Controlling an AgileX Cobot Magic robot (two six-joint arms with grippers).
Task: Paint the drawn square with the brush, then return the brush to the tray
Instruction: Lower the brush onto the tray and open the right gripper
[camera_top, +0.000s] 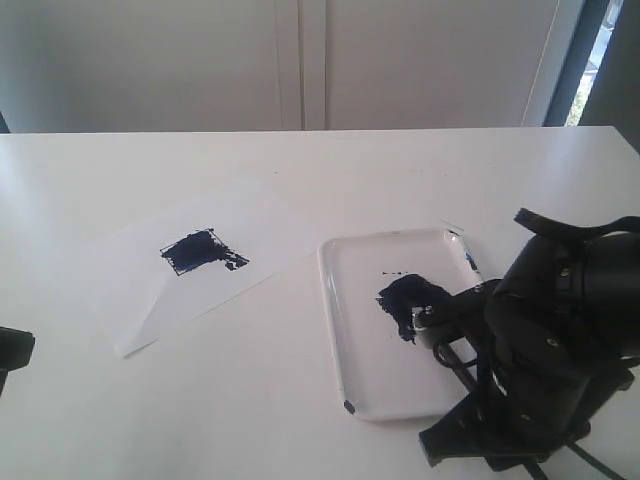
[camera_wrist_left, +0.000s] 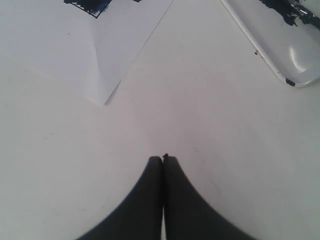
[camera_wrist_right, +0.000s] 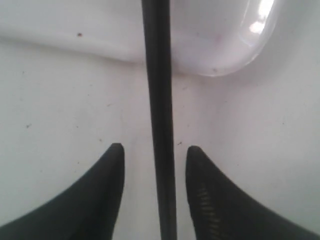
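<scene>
The drawn square (camera_top: 192, 250) on the white paper sheet (camera_top: 150, 300) is smeared dark blue inside, with a streak running past its right side. The white tray (camera_top: 335, 330) stands right of the sheet and holds a dark paint blot (camera_top: 405, 297). The brush (camera_top: 452, 358) lies with its tip in the tray and its black handle (camera_wrist_right: 159, 100) crossing the rim onto the table. My right gripper (camera_wrist_right: 155, 147) is open, one finger on each side of the handle, neither touching it. My left gripper (camera_wrist_left: 163, 158) is shut and empty, high over bare table.
The sheet's near corner (camera_wrist_left: 105, 102) and a corner of the tray (camera_wrist_left: 292, 80) lie ahead of the left gripper. The right arm's black body (camera_top: 560, 350) covers the tray's near right corner. White panels stand behind the table.
</scene>
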